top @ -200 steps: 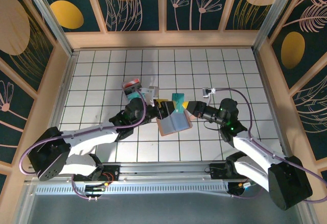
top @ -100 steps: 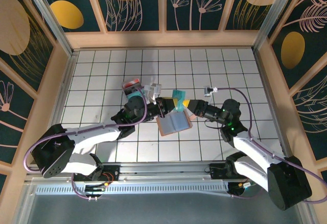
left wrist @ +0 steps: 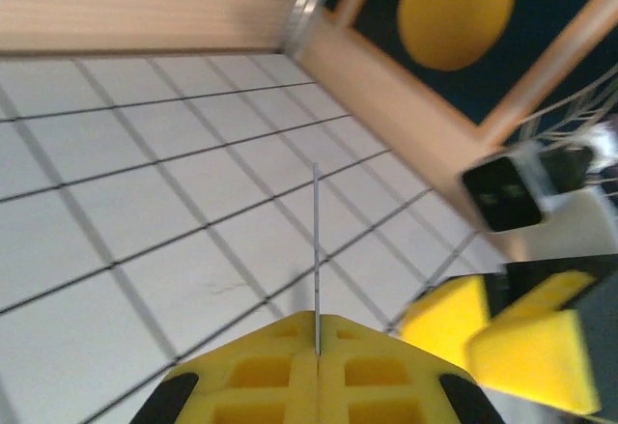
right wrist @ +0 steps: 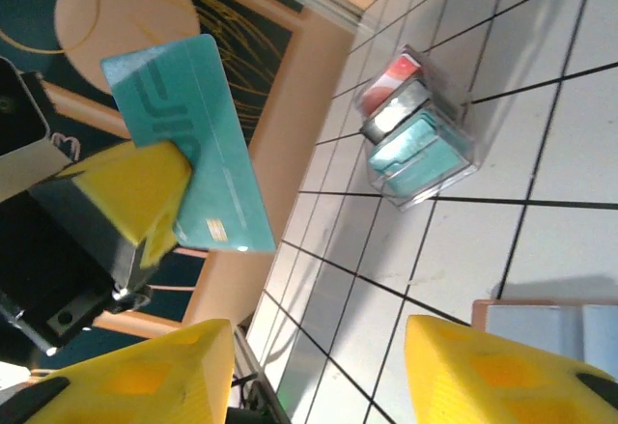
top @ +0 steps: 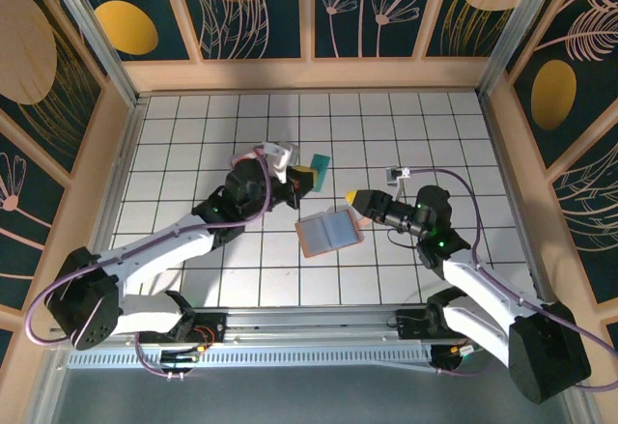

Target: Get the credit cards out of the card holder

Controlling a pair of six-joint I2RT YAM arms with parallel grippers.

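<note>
Nearest the arm bases, the card holder (top: 330,232) lies open and flat on the table (top: 193,134), grey-blue pockets facing up. Just beyond its far right corner the right gripper (top: 354,197) hovers with its jaws apart, holding nothing. Farther off, the left gripper (top: 301,175) is clamped on a teal credit card (right wrist: 188,144), held up clear of the holder. Behind it stands a clear plastic box (right wrist: 420,129). Several cards appear to be out. Whether others remain in the pockets cannot be told, and the held card is not yet set down.

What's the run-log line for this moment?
left pincer: shut on teal card | right pincer: open, by wallet | wallet: open, on table
</note>
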